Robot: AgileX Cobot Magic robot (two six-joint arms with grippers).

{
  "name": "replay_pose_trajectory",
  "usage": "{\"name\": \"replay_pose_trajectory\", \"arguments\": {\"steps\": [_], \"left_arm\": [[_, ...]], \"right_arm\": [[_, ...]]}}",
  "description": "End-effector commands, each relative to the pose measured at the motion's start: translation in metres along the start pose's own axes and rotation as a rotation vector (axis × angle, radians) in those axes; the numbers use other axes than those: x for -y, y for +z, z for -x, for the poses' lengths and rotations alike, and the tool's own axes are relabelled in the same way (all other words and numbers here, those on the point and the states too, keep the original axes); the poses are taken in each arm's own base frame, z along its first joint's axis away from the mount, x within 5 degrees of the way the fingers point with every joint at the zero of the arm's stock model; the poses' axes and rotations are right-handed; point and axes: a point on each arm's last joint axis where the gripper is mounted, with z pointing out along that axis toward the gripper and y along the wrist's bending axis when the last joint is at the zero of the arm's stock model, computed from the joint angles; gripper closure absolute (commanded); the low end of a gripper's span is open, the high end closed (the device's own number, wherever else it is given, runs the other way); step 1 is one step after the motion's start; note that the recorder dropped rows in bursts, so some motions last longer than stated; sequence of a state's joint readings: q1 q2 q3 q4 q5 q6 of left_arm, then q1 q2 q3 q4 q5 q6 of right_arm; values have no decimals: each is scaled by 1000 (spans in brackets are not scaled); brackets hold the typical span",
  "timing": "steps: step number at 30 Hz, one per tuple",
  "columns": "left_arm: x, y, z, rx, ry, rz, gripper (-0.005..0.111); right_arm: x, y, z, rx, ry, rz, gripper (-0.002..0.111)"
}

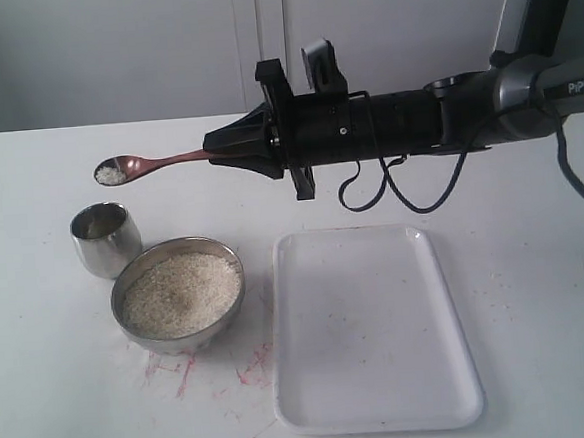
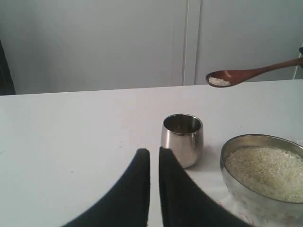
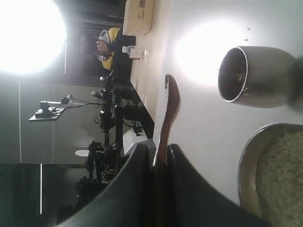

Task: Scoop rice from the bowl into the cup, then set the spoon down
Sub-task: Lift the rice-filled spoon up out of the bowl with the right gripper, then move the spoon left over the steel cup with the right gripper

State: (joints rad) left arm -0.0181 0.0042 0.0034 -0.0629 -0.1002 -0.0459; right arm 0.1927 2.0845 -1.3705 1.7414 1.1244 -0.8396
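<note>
My right end effector is clamped narrow on the handle of the slim reddish-brown wooden spoon, which hangs in the air with a small heap of off-white rice grains in its oval bowl. The spoon's long axis lies about level and roughly along the far edge of the white table, bowl end toward the left edge, handle running back into the jaws. Its loaded end is near the small rounded steel cup, though I can't tell that it is squarely over the mouth. I'd keep it level, centre it above the cup, lower it, then roll slowly so nothing spills. The wide shallow steel bowl touches or nearly touches the cup, toward the near edge. My left end effector is nearly closed and empty.
</note>
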Motion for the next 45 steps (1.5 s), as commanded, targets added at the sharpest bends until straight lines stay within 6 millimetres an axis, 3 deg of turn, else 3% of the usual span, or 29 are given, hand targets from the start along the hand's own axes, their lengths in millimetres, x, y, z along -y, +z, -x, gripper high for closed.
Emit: {"name": "replay_pose_trajectory", "arguments": {"steps": [1, 17, 28, 36, 45], "left_arm": [[0, 0, 2, 12, -6, -5, 92], [0, 0, 2, 12, -6, -5, 92], [0, 0, 2, 12, -6, -5, 92], [0, 0, 2, 12, -6, -5, 92], [0, 0, 2, 12, -6, -5, 92]], "right_arm": [[-3, 9, 4, -2, -3, 8, 108], [13, 35, 12, -3, 23, -17, 108], [6, 40, 27, 26, -3, -5, 108], [18, 48, 29, 12, 33, -4, 108], [18, 61, 26, 15, -9, -62, 108]]}}
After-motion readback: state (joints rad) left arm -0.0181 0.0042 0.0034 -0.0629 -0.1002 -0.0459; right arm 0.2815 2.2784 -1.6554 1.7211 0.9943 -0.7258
